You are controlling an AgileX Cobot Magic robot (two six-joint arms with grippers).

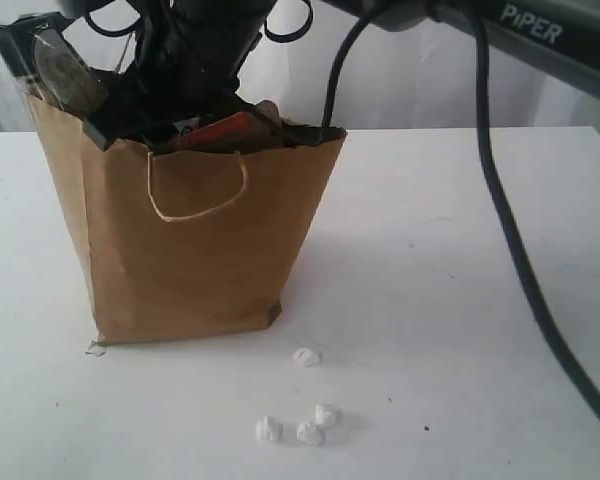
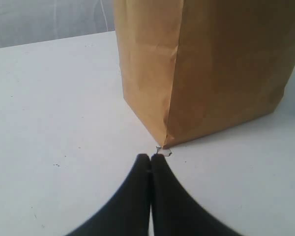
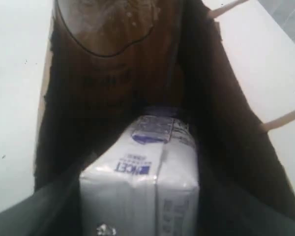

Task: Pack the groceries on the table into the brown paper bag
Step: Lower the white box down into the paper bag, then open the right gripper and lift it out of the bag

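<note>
Exterior view: brown paper bag stands left-centre on table; my right gripper is buried in its mouth, jaws about half open. White carton inside. My left gripper is closed, empty, out of view. White lumps lie below.

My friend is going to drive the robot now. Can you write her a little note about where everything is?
Left gripper: shut, empty, tips well above the table, away from the brown paper bag.
Right arm: reaches down into the bag; right gripper about half open.
In the bag: white carton near the top; brown pouch at the mouth.
On the table: only small white lumps show.
Left to do: confirm the carton is released, probably lift the right arm out, check for unseen groceries.
</note>
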